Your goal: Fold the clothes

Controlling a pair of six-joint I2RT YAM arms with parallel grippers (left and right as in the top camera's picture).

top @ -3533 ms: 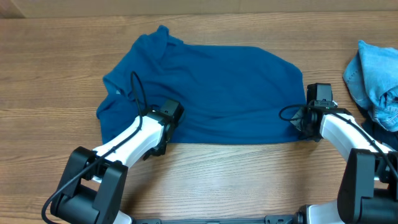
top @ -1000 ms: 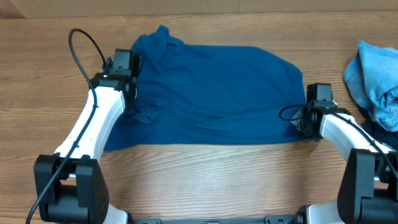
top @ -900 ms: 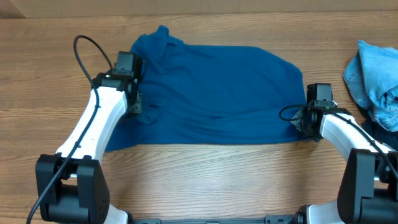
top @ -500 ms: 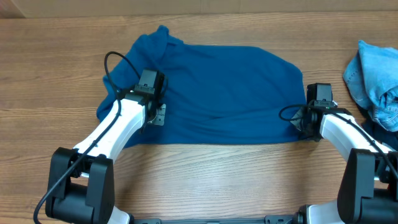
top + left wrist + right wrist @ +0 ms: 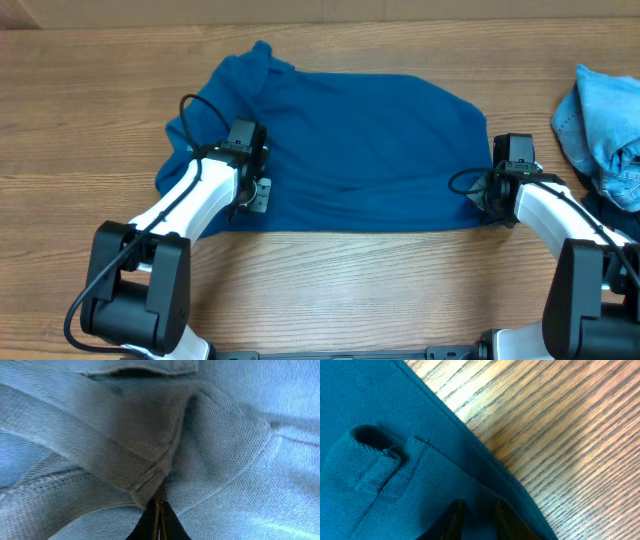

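The clothes in hand are one deep-blue knit shirt (image 5: pixel 360 150), spread flat on the wooden table (image 5: pixel 350 290). My left gripper (image 5: pixel 258 192) rests on the shirt's lower left part. In the left wrist view its jaws (image 5: pixel 158 506) are pressed together, with a raised fold of the shirt (image 5: pixel 150 475) bunched at their tips. My right gripper (image 5: pixel 488 197) sits at the shirt's lower right corner. The right wrist view shows its jaws (image 5: pixel 477 510) narrowly apart with blue fabric (image 5: pixel 380 420) filling the gap, near a hemmed edge beside bare wood (image 5: pixel 560 425).
A crumpled light-blue denim garment (image 5: pixel 605 120) lies at the right edge of the table, with a darker cloth (image 5: pixel 612 215) just below it. Both arm bases stand at the near edge.
My left arm swung from the shirt's upper left corner down to its lower left part, and its jaws closed. The right arm and the shirt's outline stayed put.
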